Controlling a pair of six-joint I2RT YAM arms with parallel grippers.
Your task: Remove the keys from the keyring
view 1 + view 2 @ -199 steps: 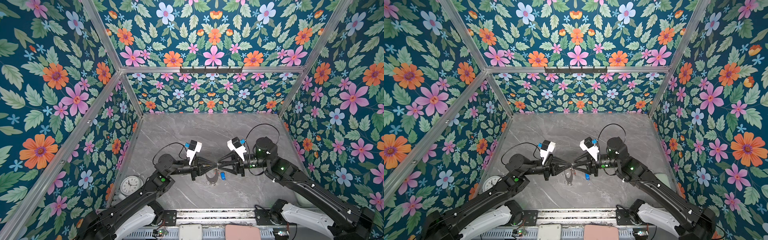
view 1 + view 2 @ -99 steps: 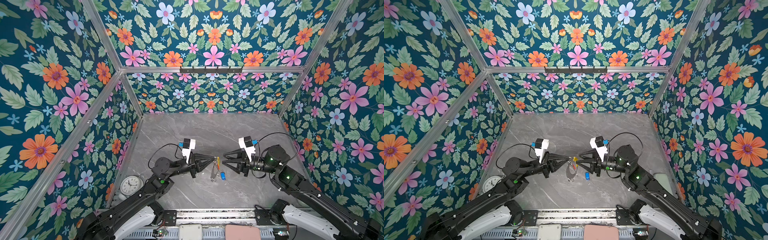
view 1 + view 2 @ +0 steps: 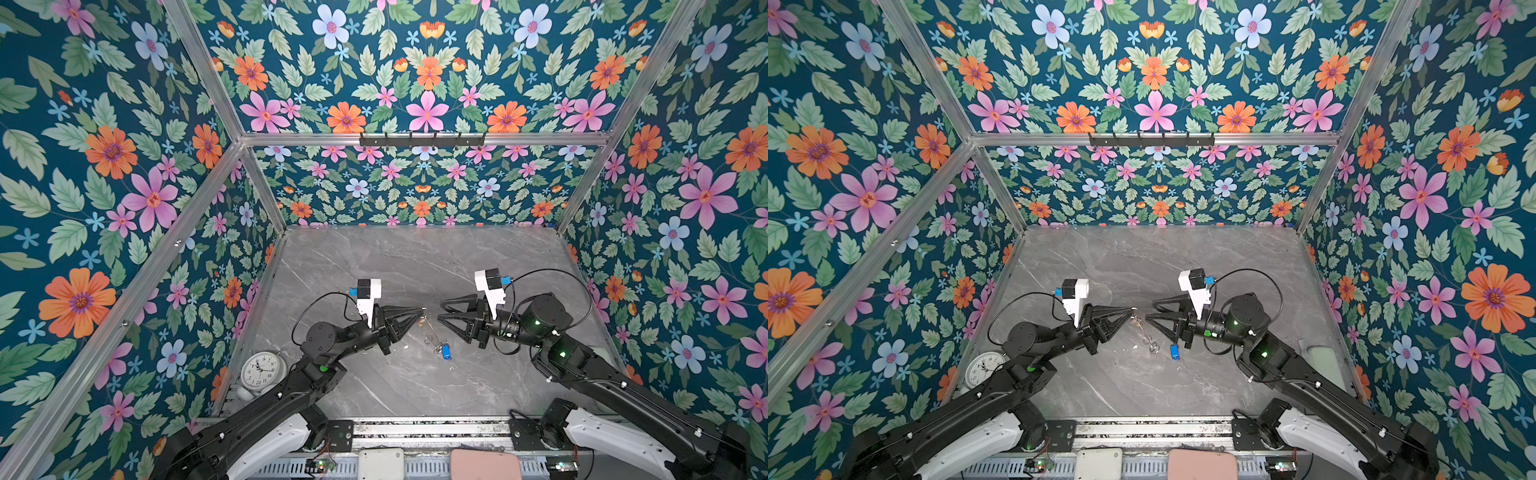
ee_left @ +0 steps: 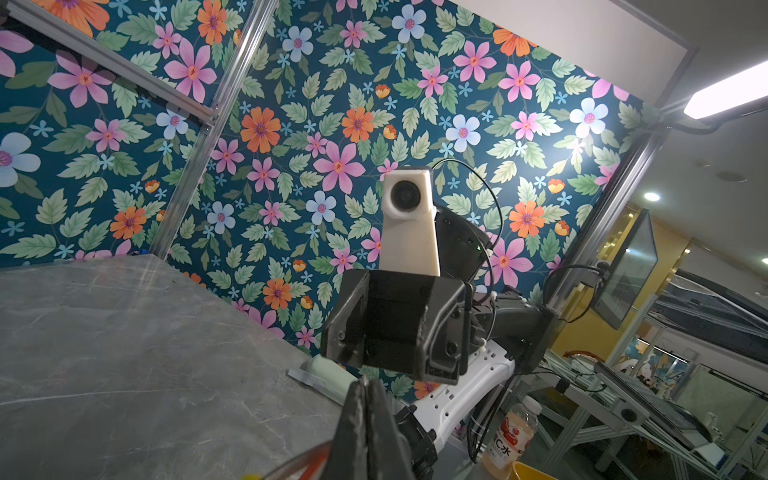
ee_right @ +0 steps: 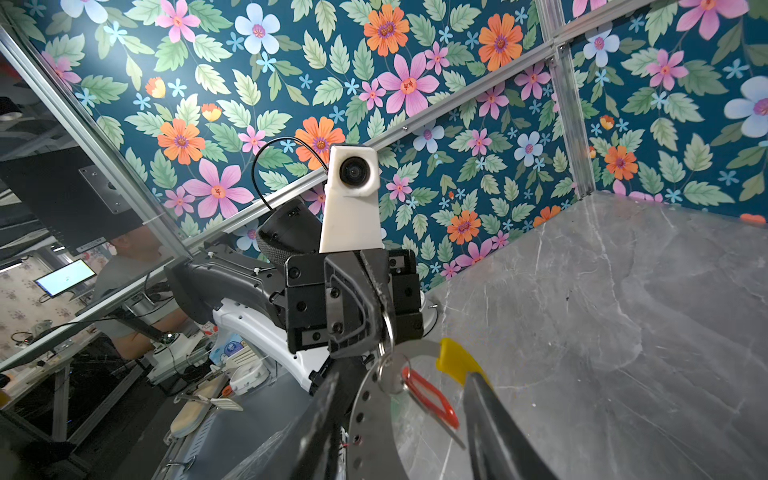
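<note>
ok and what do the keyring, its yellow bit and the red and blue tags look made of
Keyring: looks like bare metal, dull grey with a soft sheen and punched holes.
Yellow sleeve: probably plastic or rubber, flat opaque colour, no glint.
Red tag: likely plastic, smooth saturated colour with a slight shine.
Blue tag: probably plastic, solid saturated colour; too small to judge finish.

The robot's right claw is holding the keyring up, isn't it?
Wrong claw. The left gripper is holding the keyring up, shut on it; the right gripper stands open, apart from the ring. Both top views show it.
</note>
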